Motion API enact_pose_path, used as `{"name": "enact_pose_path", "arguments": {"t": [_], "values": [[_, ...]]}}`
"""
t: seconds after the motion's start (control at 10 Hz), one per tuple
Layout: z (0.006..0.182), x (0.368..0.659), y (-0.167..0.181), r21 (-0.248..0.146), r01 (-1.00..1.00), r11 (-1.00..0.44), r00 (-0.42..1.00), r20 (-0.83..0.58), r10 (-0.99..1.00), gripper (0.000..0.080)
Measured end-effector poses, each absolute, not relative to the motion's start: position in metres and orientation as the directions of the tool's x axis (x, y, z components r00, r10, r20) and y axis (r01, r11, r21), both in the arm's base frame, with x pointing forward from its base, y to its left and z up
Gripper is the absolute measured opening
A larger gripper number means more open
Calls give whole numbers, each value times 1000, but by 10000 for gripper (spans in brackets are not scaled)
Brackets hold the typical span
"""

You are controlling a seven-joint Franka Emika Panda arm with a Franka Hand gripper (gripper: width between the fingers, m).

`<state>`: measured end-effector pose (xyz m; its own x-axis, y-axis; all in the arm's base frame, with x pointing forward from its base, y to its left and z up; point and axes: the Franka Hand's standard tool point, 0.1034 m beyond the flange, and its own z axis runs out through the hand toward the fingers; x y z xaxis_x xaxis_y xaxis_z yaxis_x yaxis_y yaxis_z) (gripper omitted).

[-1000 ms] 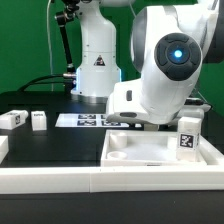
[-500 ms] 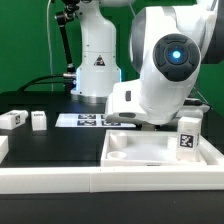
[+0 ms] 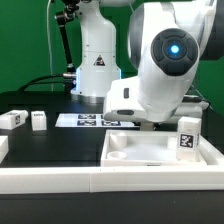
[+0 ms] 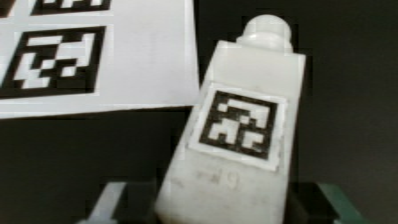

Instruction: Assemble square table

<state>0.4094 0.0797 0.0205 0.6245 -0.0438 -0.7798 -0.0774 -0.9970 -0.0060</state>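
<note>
In the wrist view a white table leg [image 4: 240, 120] with a black-and-white tag lies between the two fingers of my gripper [image 4: 222, 205], which is shut on it; its rounded tip points away. In the exterior view the arm's bulk partly hides the gripper and this leg. The white square tabletop [image 3: 160, 150] lies at the exterior view's right. An upright tagged leg [image 3: 188, 136] stands at its right edge. Two more legs [image 3: 12, 119] [image 3: 38, 120] lie on the black table at the exterior view's left.
The marker board [image 3: 85, 121] lies flat behind the tabletop and shows beside the held leg [image 4: 89, 60]. A long white rail [image 3: 100, 185] borders the front of the work surface. The robot's base [image 3: 97, 65] stands at the back.
The arm's wrist housing has shifted slightly up and toward the exterior view's left. The legs, the tabletop and the marker board have not moved.
</note>
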Motion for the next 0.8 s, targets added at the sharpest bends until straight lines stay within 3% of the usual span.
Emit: {"name": "enact_pose_path", "arguments": {"t": [0.3, 0.4, 0.6, 0.8], "values": [[62, 427, 60, -72, -73, -995, 632, -775, 10, 320], [79, 432, 49, -70, -81, -994, 637, -771, 2, 320], [96, 441, 42, -71, -87, -994, 662, -749, -5, 320], [92, 446, 42, -71, -87, -994, 698, -716, -10, 320]]}}
